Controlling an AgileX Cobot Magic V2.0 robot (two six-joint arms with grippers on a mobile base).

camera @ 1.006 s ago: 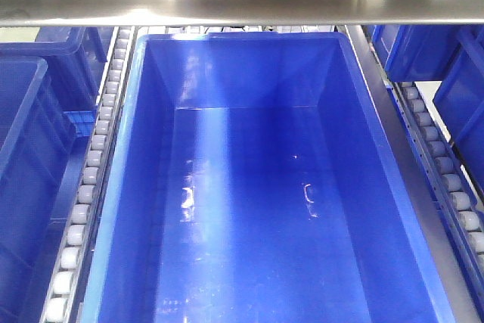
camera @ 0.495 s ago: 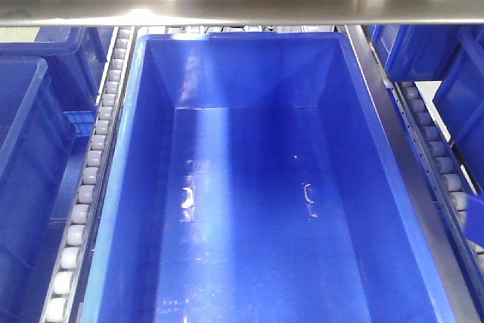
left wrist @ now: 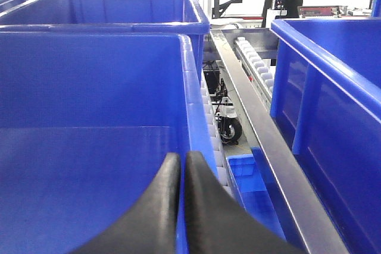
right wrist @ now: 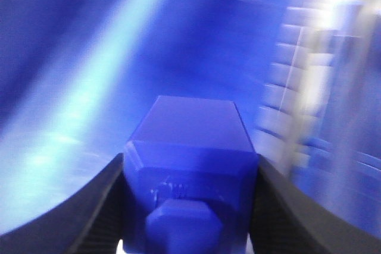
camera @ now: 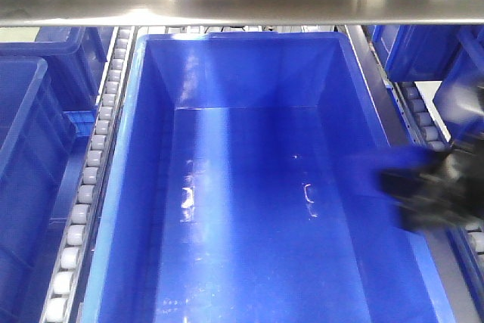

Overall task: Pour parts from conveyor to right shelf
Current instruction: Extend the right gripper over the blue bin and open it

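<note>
Fingers, right (right wrist: pixel 190 206), clamp my blue block (right wrist: pixel 190 147) | bin (camera: pixel 249 187) lies at 9 o'clock | left fingers (left wrist: pixel 181 171) closed, empty.

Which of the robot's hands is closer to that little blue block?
Right: the right gripper has its fingers clamped around the blue block. The left gripper hangs shut over another bin, holding nothing.

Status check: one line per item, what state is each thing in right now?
Centre bin: empty, sitting on the roller rack.
Blue block: clamped between the right pincer's fingers, stud facing the camera.
Right pincer: shut on the block, blurred, at the centre bin's right rim.
Left pincer: shut, holding nothing, above a bin.
Roller tracks: bare beside the centre bin.
</note>
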